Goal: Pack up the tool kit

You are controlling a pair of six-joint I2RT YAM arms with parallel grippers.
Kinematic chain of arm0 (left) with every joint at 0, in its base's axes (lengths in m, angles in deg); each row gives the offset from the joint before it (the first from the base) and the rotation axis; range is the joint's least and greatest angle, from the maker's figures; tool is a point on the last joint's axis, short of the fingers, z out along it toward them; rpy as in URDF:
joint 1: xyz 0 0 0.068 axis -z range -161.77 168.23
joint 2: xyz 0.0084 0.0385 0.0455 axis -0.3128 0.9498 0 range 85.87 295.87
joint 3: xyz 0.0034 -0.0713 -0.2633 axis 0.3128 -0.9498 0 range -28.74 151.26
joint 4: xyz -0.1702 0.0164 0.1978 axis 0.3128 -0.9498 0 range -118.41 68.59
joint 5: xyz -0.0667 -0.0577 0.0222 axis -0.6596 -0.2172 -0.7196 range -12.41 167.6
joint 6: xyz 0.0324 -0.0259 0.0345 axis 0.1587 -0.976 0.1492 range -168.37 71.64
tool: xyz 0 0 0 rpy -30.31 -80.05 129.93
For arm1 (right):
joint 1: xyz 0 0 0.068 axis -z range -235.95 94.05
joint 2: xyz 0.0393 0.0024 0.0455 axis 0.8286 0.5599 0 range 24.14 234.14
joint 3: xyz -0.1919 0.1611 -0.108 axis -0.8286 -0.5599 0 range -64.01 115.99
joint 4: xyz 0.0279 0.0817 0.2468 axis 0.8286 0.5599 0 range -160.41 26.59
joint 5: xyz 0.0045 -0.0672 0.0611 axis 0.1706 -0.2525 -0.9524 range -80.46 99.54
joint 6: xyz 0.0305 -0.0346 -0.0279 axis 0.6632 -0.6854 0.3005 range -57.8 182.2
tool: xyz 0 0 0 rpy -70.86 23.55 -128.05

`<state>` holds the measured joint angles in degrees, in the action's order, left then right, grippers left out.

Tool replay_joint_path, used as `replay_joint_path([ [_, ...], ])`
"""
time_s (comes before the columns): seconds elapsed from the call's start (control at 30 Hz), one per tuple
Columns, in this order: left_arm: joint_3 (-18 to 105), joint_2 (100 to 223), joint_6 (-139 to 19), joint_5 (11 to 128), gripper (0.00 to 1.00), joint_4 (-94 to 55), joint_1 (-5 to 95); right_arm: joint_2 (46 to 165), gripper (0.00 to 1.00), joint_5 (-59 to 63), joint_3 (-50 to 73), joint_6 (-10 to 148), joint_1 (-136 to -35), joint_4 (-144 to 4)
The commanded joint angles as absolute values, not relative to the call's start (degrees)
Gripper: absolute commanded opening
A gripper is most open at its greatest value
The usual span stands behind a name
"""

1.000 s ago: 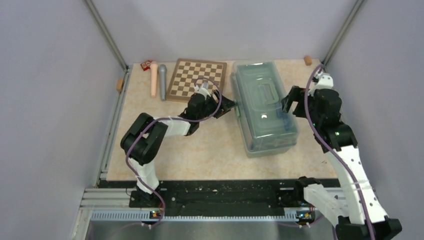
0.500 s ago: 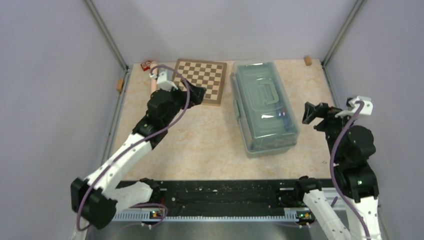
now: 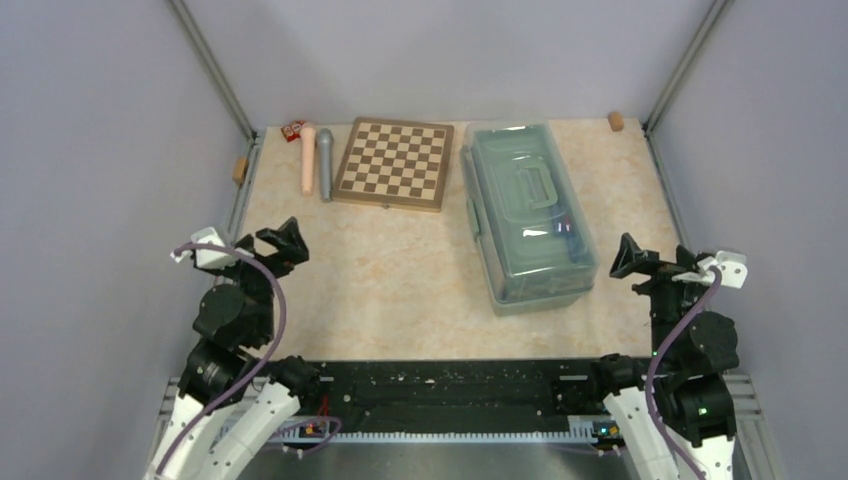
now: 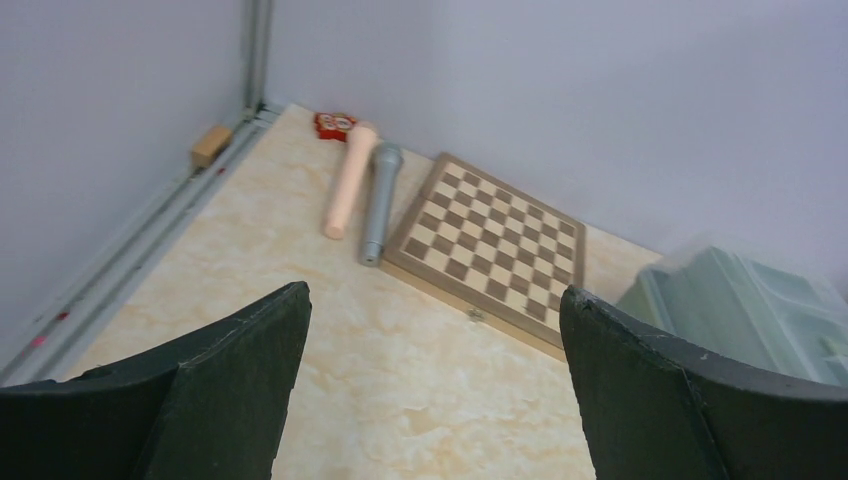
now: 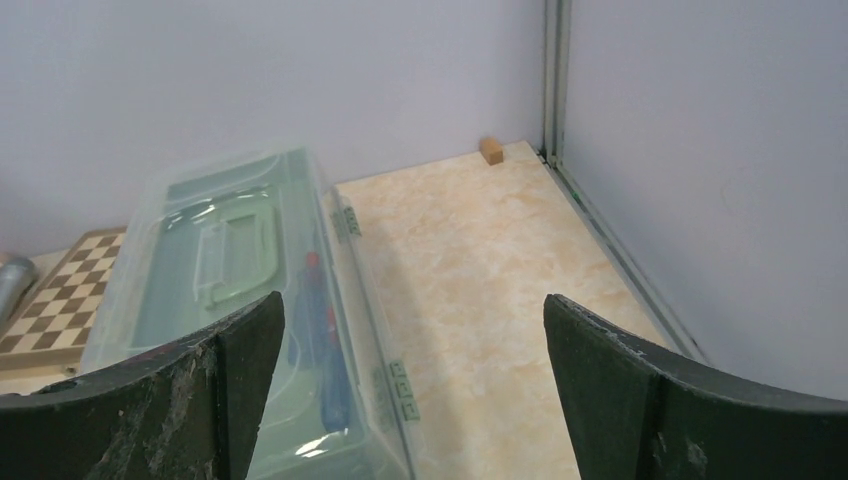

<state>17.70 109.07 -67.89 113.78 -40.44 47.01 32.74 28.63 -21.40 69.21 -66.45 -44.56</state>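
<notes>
The sage-green toolbox [image 3: 528,215] stands right of centre on the table with its translucent lid down and the handle flat on top. Blue and red screwdrivers [image 5: 325,330] show through the lid in the right wrist view. A small red box [image 3: 292,130] lies in the far left corner, outside the toolbox. My left gripper [image 3: 278,245] hangs open at the near left, far from the toolbox [image 4: 740,310], with only bare table between its fingers. Open and empty too, my right gripper [image 3: 657,258] sits just right of the toolbox's near end [image 5: 230,270].
A brown chessboard [image 3: 395,163] lies left of the toolbox. A pink cylinder [image 3: 308,158] and a grey cylinder [image 3: 325,163] lie side by side left of the board. Small wooden blocks sit at the left edge [image 3: 239,168] and in the far right corner [image 3: 615,121].
Both arms have drawn back from the toolbox's sides toward the near edge of the table. Both grippers' jaws have opened wider. The toolbox has not moved.
</notes>
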Motion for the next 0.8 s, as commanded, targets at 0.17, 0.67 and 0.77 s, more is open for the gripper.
replay_joint_path([
  [0.17,7.95,94.85,-60.94,128.72,0.99,-43.58,47.05,29.6,0.99,34.04,-27.74,69.77,-67.09,-51.79],
  [0.67,4.36,93.51,-59.55,131.35,0.99,-39.65,46.02,29.96,0.99,33.49,-28.84,70.01,-67.03,-52.42],
  [0.77,4.15,93.47,-59.44,131.23,0.99,-39.61,45.69,29.94,0.99,33.36,-28.84,69.89,-67.05,-52.44],
])
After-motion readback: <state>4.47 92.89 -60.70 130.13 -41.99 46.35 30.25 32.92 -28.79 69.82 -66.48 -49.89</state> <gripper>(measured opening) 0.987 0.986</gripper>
